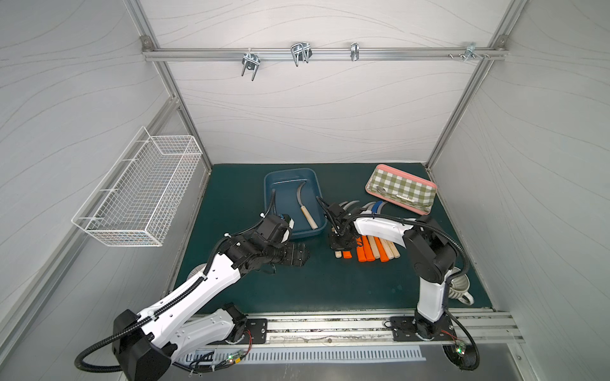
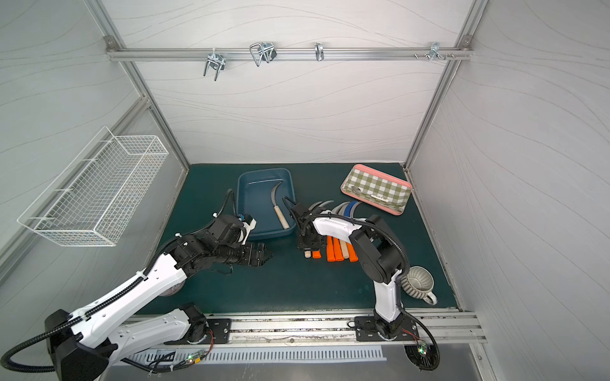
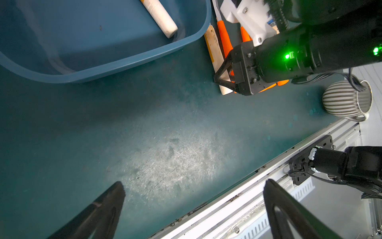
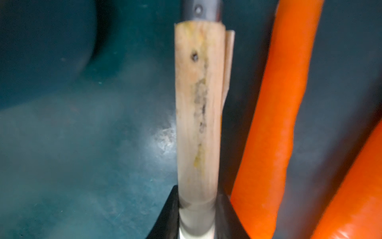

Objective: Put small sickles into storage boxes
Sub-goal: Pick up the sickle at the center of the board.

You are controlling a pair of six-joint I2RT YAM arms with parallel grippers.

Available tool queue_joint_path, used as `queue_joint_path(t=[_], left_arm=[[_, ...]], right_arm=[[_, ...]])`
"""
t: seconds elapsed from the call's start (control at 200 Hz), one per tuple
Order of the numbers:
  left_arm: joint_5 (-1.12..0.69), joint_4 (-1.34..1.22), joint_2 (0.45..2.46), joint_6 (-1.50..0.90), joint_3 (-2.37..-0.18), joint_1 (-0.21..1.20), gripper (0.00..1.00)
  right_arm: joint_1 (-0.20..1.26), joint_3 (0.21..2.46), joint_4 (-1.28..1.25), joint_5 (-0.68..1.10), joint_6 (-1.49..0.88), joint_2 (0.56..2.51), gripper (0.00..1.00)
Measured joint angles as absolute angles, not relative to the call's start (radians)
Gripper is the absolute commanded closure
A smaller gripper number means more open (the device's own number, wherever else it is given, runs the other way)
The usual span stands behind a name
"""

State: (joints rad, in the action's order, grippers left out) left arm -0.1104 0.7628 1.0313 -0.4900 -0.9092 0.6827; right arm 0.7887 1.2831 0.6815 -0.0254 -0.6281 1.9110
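Mat: dark green work surface (image 1: 330,290), carrying the box and the row of sickles.
Storage box: dark blue tub (image 1: 282,198) toward the back of the mat, on the left arm's side of the row. It holds 1 wooden-handled sickle (image 1: 309,218), lying flat with its blade toward the back wall.
Row of small sickles: (image 1: 369,249) on the mat just beside the box. The handles are orange or pale wood, side by side with gaps between some, with the blades pointing back. 1 blade is blue (image 1: 377,206).
Left gripper: (image 3: 195,185) jaws spread wide with nothing between them. It hovers over bare mat in front of the box.
Right gripper: (image 4: 197,199) jaws clamped tight on the pale wooden handle (image 4: 198,113) of the end sickle, the one nearest the box. The grip sits near the butt end.
Held sickle: appears level with its orange neighbour (image 4: 285,103), so it is judged not yet lifted. Whether it has cleared the mat cannot be told.
Step in hand: grasp made on sickle number 2. The task is judged early, with most of the row waiting.
Next move: lift straight up first, to free the curved blade from the neighbouring blades. Then carry it over the box's near wall and lower it beside the sickle inside. The butt-end grip leaves the blade end heavy, so expect droop and keep the tip clear of the rim.
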Motion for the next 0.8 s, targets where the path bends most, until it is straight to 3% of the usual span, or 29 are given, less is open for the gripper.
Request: queue_joint_path(t=[0.8], left_arm=[[-0.104, 0.842, 1.195, -0.463, -1.206, 0.683, 0.01]], right_arm=[[0.757, 1.443, 0.849, -0.064, -0.566, 1.814, 0.90]])
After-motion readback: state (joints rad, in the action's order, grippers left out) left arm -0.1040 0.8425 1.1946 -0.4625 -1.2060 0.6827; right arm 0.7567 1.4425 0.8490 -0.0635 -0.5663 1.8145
